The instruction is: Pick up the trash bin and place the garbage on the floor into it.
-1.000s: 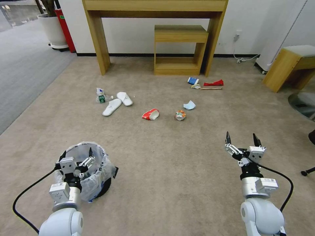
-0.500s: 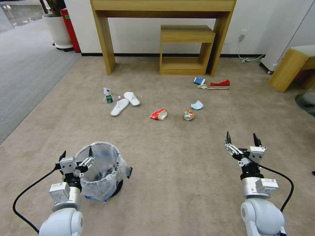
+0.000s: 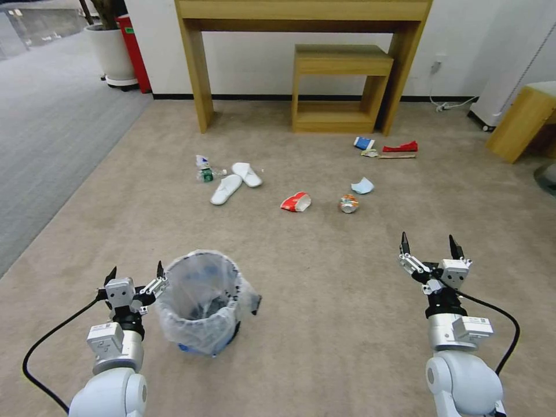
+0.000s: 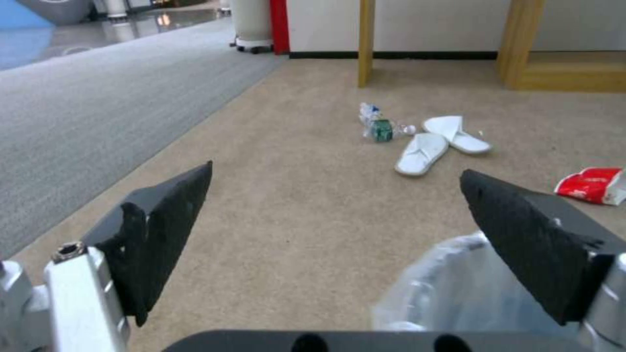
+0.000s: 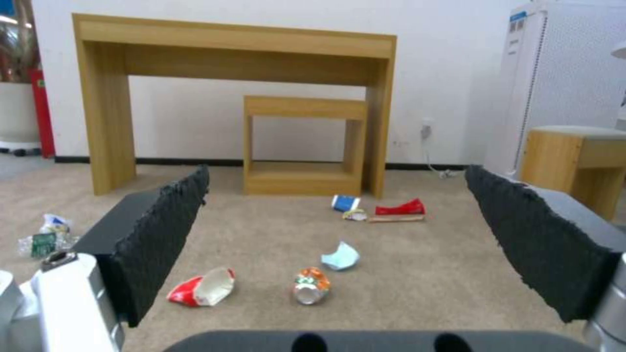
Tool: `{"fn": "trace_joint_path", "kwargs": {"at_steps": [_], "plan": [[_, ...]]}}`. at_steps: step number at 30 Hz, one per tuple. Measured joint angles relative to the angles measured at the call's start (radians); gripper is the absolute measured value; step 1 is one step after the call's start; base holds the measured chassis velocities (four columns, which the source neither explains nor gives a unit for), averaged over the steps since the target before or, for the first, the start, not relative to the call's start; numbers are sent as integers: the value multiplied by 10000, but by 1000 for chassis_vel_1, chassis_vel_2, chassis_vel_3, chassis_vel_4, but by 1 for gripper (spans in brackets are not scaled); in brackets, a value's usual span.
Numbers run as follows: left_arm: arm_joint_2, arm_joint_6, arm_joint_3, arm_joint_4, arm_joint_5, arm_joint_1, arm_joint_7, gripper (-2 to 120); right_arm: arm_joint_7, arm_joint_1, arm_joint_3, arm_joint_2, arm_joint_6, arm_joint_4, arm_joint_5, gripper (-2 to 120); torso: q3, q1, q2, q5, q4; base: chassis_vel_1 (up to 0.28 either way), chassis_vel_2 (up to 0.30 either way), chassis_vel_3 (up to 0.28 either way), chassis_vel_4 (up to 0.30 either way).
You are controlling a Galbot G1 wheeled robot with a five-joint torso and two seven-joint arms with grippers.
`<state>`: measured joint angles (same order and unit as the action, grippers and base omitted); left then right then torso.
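Note:
The trash bin (image 3: pixel 191 330), black with a clear wrinkly liner, stands upright on the beige carpet just right of my left gripper (image 3: pixel 134 271), which is open and beside its rim. The left wrist view has the liner (image 4: pixel 443 288) under one finger of the open left gripper (image 4: pixel 336 168). My right gripper (image 3: pixel 428 240) is open and holds nothing. The garbage lies ahead: two white slippers (image 3: pixel 226 189), a bottle (image 3: pixel 204 171), a red-white packet (image 3: pixel 296 201), a can (image 3: pixel 348 203), a mask (image 3: pixel 362 186), a cup (image 3: pixel 364 143), a red wrapper (image 3: pixel 401 147) and a stick (image 3: pixel 397 155).
A tall wooden console table (image 3: pixel 197 69) and a low wooden shelf (image 3: pixel 341 87) stand against the far wall. A white plant pot (image 3: pixel 113 52) and a red box (image 3: pixel 134 52) are at the back left, a wooden stool (image 3: pixel 521 121) at the right. Grey carpet runs along the left.
The whole view has shifted right, so the camera has moved. The bin was under the left gripper and now stands to its right. Both arms keep their pose.

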<state>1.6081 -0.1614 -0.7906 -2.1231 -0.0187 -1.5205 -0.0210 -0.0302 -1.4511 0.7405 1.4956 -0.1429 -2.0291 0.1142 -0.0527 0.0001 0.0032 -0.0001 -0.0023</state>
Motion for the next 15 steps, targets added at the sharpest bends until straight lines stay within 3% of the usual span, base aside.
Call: {"fn": "trace_joint_path", "kwargs": {"at_steps": [7,15], "plan": [[-1,-58,-5,27,0,-1,4,100,-98,52,-2,12,-211,141,129,100,1,0,0,0,0,87,75,-93,-102],[0,-134,64,189,6,121,43,100,-98,107,62,-141,-128,181,330,100,0,0,0,2,-1,0,0,0,0]]}}
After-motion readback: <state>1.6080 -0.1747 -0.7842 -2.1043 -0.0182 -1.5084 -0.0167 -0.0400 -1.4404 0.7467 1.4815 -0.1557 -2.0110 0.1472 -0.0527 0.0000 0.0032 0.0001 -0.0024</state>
